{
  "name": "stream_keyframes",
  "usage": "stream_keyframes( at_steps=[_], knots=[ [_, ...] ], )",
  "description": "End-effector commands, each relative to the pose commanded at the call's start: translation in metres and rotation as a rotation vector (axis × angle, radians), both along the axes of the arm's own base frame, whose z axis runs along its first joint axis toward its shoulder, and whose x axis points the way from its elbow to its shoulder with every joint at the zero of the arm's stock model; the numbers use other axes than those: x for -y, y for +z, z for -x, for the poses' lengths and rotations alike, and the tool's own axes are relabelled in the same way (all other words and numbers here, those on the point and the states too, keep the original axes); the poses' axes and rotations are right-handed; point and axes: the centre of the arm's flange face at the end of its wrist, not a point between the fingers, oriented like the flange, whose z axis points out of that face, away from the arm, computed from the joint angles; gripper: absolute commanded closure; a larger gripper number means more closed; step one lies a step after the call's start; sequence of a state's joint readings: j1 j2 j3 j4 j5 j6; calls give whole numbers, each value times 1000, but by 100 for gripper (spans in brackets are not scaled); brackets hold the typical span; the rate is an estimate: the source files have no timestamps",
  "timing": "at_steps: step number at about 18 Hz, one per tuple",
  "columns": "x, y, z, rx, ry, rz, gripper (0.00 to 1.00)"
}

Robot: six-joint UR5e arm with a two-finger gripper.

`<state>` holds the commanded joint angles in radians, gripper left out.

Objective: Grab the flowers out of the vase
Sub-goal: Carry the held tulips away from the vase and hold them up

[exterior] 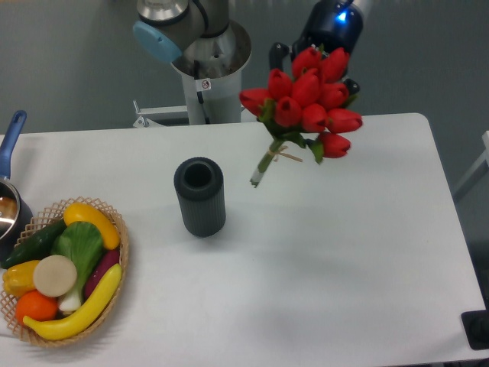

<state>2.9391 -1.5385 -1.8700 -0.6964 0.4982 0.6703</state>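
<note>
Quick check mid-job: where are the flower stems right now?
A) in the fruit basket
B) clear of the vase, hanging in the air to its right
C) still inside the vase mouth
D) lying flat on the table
B: the flowers hang tilted in the air, their stem ends off to the right of the vase, whose round mouth shows empty.
</note>
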Motion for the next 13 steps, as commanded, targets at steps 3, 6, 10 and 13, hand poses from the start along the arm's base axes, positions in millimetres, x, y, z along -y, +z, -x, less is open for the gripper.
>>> stream_keyframes(
  at_steps=[3,6,10,13],
  knots=[
    [6,-4,9,-33,78,109,67],
    [13,-16,14,-50,154,221,67],
    [16,-26,18,-123,136,288,67],
    [22,-37,25,-153,159,375,67]
  ],
)
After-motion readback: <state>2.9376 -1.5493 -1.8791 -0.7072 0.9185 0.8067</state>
